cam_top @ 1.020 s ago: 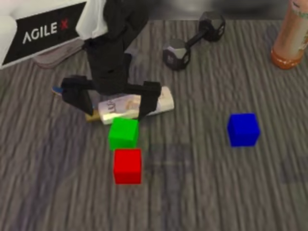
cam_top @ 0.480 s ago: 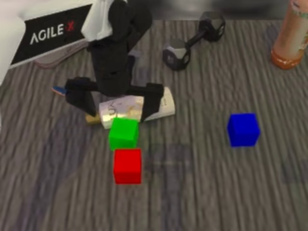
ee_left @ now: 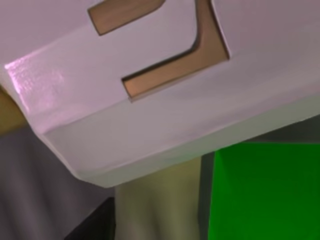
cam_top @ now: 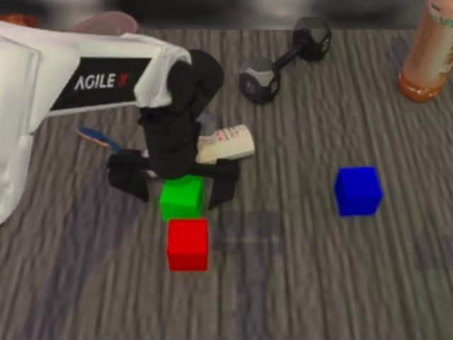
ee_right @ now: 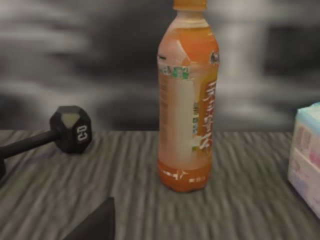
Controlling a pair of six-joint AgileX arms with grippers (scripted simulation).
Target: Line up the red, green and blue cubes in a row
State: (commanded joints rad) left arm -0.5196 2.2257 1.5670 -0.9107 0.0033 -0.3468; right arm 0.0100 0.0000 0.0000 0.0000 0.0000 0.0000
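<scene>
Your left gripper (cam_top: 180, 185) hangs over the small bright green cube (cam_top: 181, 197), its black jaws spread wide apart with one finger on each side of the cube and neither visibly touching it. The green cube sits left of centre on the dark grey striped surface (cam_top: 297, 283), and the small bright red cube (cam_top: 187, 244) lies just below it in the top view, the two nearly touching. The small deep blue cube (cam_top: 358, 190) stands well apart, off to the right. Just behind the left gripper lies a pale printed packet (cam_top: 228, 144), and beyond that a black dumbbell (cam_top: 283, 60). In the left wrist view the green cube (ee_left: 265, 192) fills one corner beneath a pale, glossy box-like shape (ee_left: 165, 95). An orange drink bottle (cam_top: 427, 53) stands at the far right edge of the surface. The right wrist view looks at that bottle (ee_right: 187, 97) and the dumbbell end (ee_right: 71, 129); you cannot tell how the right jaws stand.
</scene>
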